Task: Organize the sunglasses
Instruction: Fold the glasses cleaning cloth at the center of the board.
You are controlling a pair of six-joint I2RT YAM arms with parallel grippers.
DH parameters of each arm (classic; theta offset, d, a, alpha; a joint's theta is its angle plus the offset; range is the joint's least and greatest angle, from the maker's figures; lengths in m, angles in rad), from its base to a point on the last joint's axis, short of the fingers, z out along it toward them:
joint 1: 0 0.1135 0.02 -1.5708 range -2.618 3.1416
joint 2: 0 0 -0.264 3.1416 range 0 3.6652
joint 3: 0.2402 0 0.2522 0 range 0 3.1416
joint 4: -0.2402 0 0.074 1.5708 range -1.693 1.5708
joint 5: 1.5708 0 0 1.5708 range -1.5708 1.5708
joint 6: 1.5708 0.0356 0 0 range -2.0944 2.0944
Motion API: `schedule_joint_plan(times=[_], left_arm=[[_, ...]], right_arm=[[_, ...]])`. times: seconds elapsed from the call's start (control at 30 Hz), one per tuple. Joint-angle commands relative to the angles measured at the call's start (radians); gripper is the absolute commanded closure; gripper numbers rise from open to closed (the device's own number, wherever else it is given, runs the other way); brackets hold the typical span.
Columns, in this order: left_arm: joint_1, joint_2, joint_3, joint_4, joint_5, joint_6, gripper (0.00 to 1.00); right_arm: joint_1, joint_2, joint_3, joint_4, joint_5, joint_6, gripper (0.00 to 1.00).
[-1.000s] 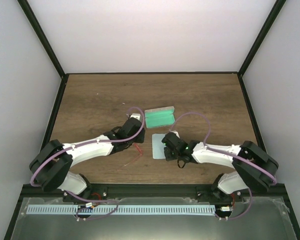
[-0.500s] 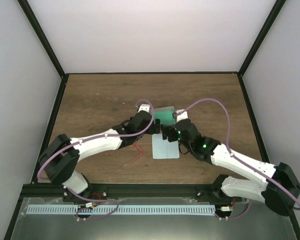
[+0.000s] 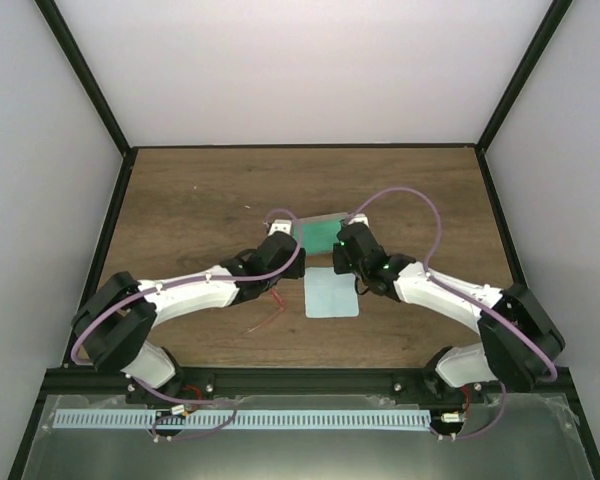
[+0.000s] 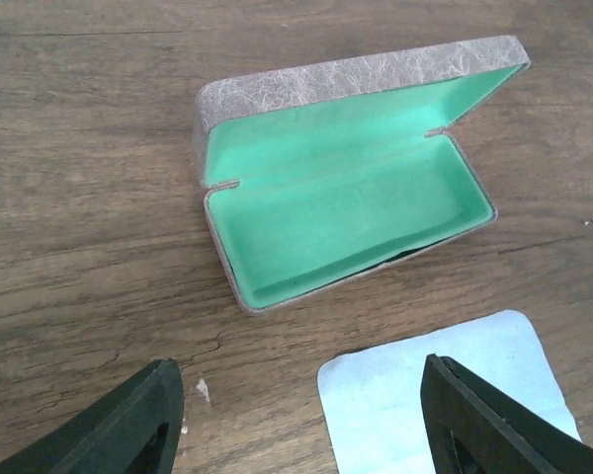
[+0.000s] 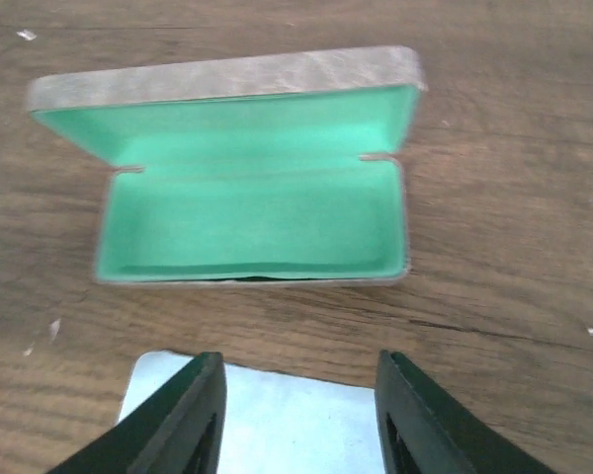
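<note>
One pair of sunglasses [image 3: 273, 303] is seen, with a very thin red frame and slim red arms; the lenses can hardly be made out. It is laid on the table [image 3: 180, 200], to the left of the cloth [image 3: 332, 296] and a little apart from it. Its far part is covered by the left arm [image 3: 195, 292], and one thin red arm of the frame is stretched toward the near left. One case [image 3: 320, 235] is counted, grey outside and green inside. It is opened, with the lid raised on the far side, and nothing is seen inside it. One pale blue cloth is counted, spread flat just on the near side of the case, not touching it. Two claws are counted. The left claw [image 4: 298, 395] is held wide with nothing between its fingers, at the left end of the case. The right claw [image 5: 298, 360] is spread less wide, also with nothing in it, at the right end of the case.
</note>
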Motion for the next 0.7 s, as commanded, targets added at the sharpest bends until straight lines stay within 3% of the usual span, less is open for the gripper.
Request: schedule_joint_plan(times=[0.0,0.1,0.23,0.4,0.67], left_arm=[[0.006,0.03,0.001,0.023,0.014,0.01,0.35],[0.019,0.078,0.002,0.059,0.104,0.014,0.43],[0.028,0.137,0.009,0.098,0.214,0.014,0.44],[0.027,0.193,0.032,0.092,0.249,0.007,0.45],[0.031,0.256,0.059,0.098,0.252,0.056,0.6]], right_arm=[[-0.09,0.027,0.007,-0.004,-0.09,0.034,0.63],[-0.102,0.052,0.012,-0.004,-0.128,0.027,0.78],[-0.106,0.095,0.018,-0.011,-0.143,0.018,0.78],[-0.108,0.129,0.014,-0.013,-0.134,0.015,0.77],[-0.108,0.121,0.012,-0.015,-0.152,0.013,0.76]])
